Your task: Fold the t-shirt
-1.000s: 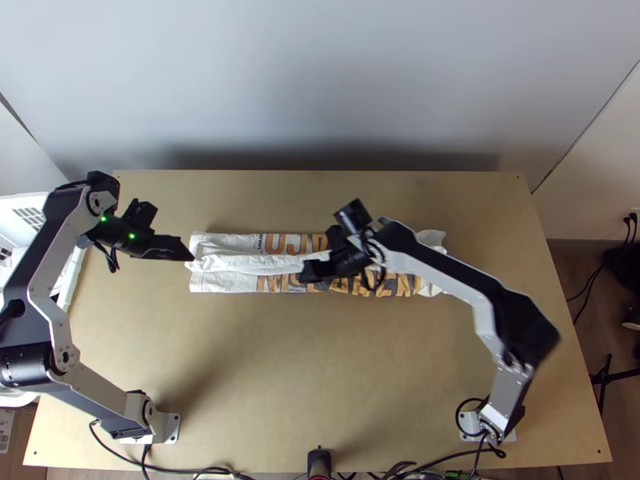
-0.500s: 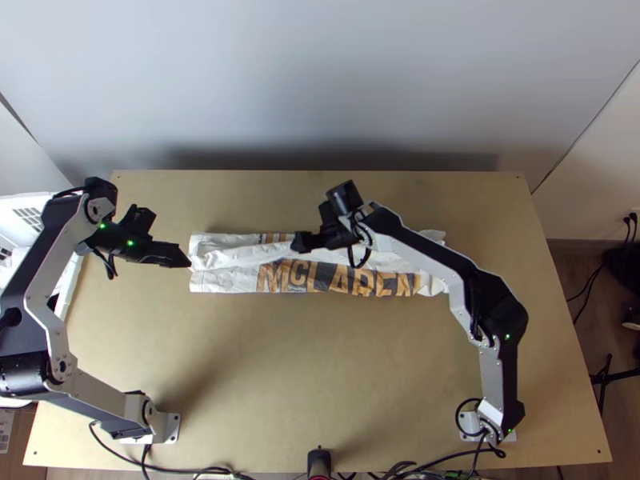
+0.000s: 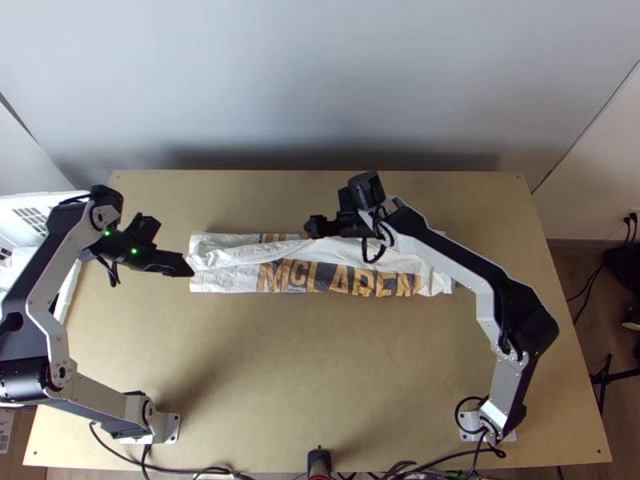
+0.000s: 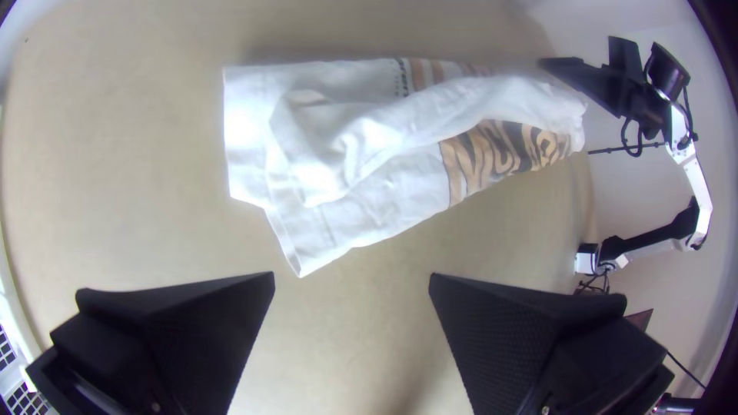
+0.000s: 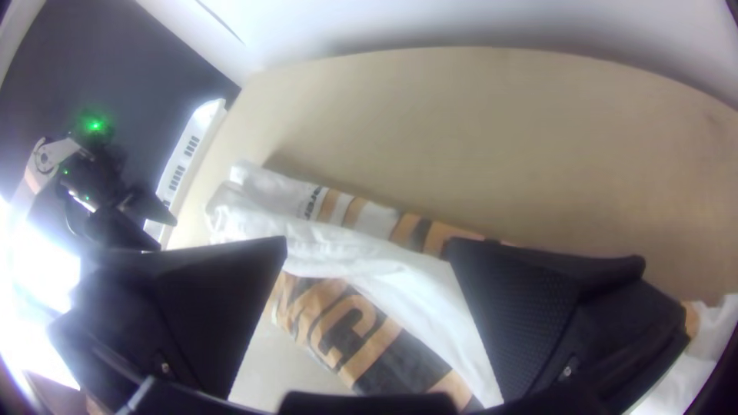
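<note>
Since the last frame, your right gripper (image 5: 367, 240) has shifted toward the table's far edge; your left (image 4: 351, 273) has dipped slightly nearer. Both: fingers parted, nothing between them. T-shirt (image 3: 232, 280): long narrow strip across mid-table, loose white band (image 4: 453, 107) rumpled along it. Handling, judged: light, limp, not fragile; single layers likely to slip or drag. You'd best pinch all layers at the strip's left end (image 4: 246, 138). Contact under your right gripper: unclear, arm overhead.
</note>
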`<state>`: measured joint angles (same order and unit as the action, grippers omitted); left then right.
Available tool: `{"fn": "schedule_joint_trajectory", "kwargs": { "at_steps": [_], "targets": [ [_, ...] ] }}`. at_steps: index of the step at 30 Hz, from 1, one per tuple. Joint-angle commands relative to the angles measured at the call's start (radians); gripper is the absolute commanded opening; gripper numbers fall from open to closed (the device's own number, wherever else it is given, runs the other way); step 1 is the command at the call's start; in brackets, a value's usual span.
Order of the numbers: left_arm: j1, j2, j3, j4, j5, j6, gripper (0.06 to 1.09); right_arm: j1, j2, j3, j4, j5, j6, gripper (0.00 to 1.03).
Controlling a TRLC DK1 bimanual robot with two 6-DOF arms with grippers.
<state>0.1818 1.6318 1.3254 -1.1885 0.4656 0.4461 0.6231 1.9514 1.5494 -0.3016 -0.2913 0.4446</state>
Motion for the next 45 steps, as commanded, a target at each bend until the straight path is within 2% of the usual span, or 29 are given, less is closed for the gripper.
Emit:
{"fn": "schedule_joint_trajectory", "kwargs": {
  "at_steps": [1, 7, 12, 19, 23, 25, 28, 33, 35, 43, 45],
  "targets": [
    [-0.033, 0.059, 0.0, -0.097, 0.042, 0.016, 1.04, -0.005, -0.025, -0.022, -0.054, -0.057, 0.074, 0.97],
    [-0.108, 0.157, 0.035, -0.094, 0.157, 0.002, 1.04, 0.032, 0.037, 0.029, -0.067, -0.086, 0.092, 0.97],
    [-0.15, 0.263, 0.146, -0.031, 0.245, -0.066, 1.04, 0.046, 0.057, 0.072, -0.073, -0.088, 0.105, 0.97],
    [-0.165, 0.393, 0.219, 0.023, 0.219, -0.103, 1.04, 0.026, 0.035, 0.069, -0.099, -0.086, 0.105, 0.97],
    [-0.165, 0.419, 0.218, 0.098, 0.116, -0.118, 1.04, -0.008, 0.011, 0.057, -0.106, -0.086, 0.105, 0.97],
    [-0.156, 0.418, 0.218, 0.145, 0.105, -0.132, 1.04, -0.019, 0.001, 0.051, -0.106, -0.086, 0.105, 0.97],
    [-0.14, 0.39, 0.213, 0.242, 0.087, -0.172, 1.04, -0.023, -0.014, 0.038, -0.106, -0.086, 0.1, 0.97],
    [-0.133, 0.218, 0.1, 0.584, 0.07, -0.282, 1.04, -0.02, -0.029, 0.006, -0.105, -0.086, 0.095, 0.97],
    [-0.133, 0.18, 0.087, 0.639, 0.071, -0.308, 1.04, -0.014, -0.031, -0.006, -0.106, -0.086, 0.095, 0.97],
    [-0.104, 0.117, 0.095, 0.693, 0.082, -0.457, 1.04, -0.005, -0.034, -0.028, -0.105, -0.086, 0.092, 0.97],
    [-0.105, 0.137, 0.14, 0.552, 0.139, -0.435, 1.04, -0.006, -0.034, -0.031, -0.105, -0.086, 0.094, 0.97]
  ]
}}
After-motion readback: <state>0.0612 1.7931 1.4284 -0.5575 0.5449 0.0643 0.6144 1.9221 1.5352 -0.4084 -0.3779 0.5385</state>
